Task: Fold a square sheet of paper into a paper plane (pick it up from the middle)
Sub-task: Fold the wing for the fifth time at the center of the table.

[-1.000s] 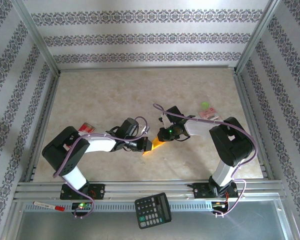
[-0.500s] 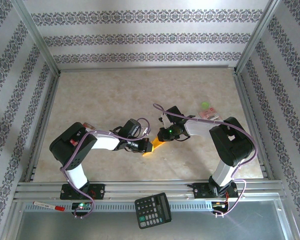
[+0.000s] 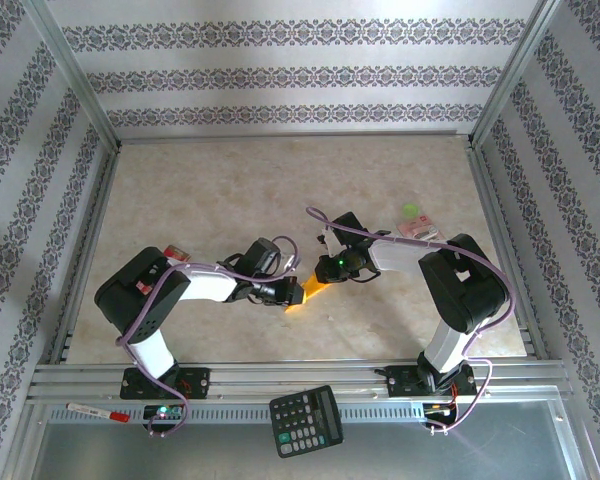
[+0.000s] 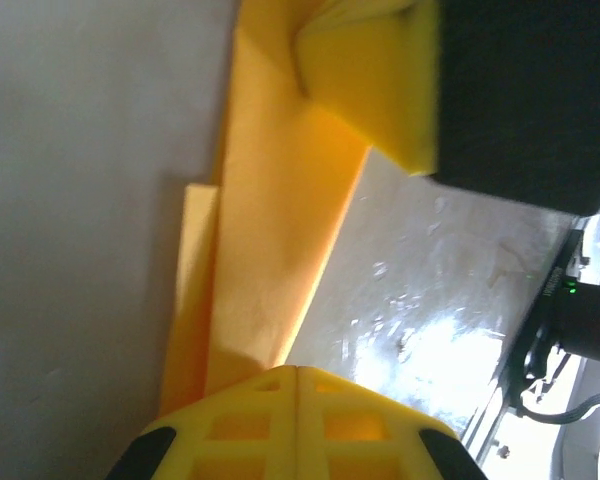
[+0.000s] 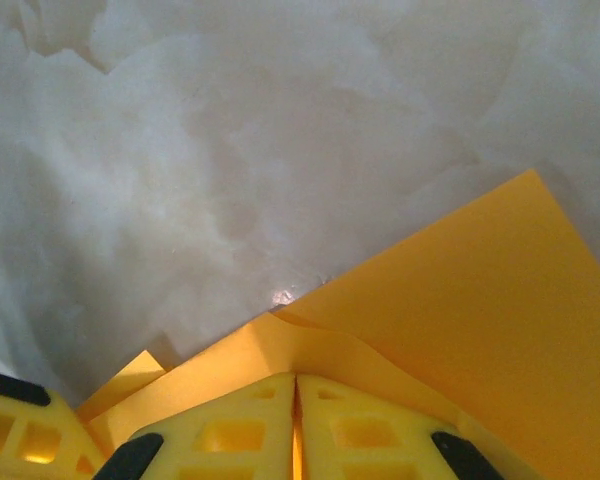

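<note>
The sheet of paper (image 3: 313, 293) is folded into a narrow orange-yellow wedge lying on the table between my two grippers. In the left wrist view the paper (image 4: 270, 250) runs as a long creased strip from the right gripper's finger (image 4: 380, 90) down to my left gripper (image 4: 298, 372). The left gripper (image 3: 296, 292) is shut, its tips against the paper's near end. My right gripper (image 3: 325, 275) is shut on the paper's other end. Orange paper (image 5: 460, 300) shows in the seam of the right gripper (image 5: 296, 378) and bulges just ahead of it.
A pink packet (image 3: 420, 230) and a small green thing (image 3: 410, 210) lie behind the right arm. A red item (image 3: 172, 256) sits by the left arm. On the front rail are a black calculator (image 3: 307, 420) and a marker (image 3: 98, 411). Patterned walls enclose the table.
The left arm's shoulder and elbow have swung to the right and drawn in. Both grippers and the paper have hardly moved.
</note>
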`<action>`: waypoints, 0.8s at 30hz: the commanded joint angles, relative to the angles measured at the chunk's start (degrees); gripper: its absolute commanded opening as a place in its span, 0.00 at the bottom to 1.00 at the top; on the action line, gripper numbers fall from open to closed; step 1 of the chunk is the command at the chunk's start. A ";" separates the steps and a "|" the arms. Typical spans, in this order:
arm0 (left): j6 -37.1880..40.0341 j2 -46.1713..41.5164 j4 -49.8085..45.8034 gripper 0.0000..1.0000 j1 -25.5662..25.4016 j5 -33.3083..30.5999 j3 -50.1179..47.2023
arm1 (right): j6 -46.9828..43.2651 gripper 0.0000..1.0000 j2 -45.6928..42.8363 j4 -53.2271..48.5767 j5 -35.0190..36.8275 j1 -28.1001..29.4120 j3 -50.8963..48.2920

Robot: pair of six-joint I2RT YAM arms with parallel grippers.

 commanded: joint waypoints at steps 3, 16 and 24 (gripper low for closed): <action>2.60 0.90 -3.88 0.04 0.60 -2.60 -2.35 | -0.92 0.10 2.51 -2.57 4.12 -0.64 -1.92; 0.38 -3.85 -3.18 0.07 0.59 1.42 1.23 | -0.83 0.10 2.43 -2.26 4.21 -0.64 -2.14; 0.39 1.35 -1.92 0.04 0.59 2.00 3.27 | -0.83 0.10 2.50 -2.12 4.11 -0.64 -2.31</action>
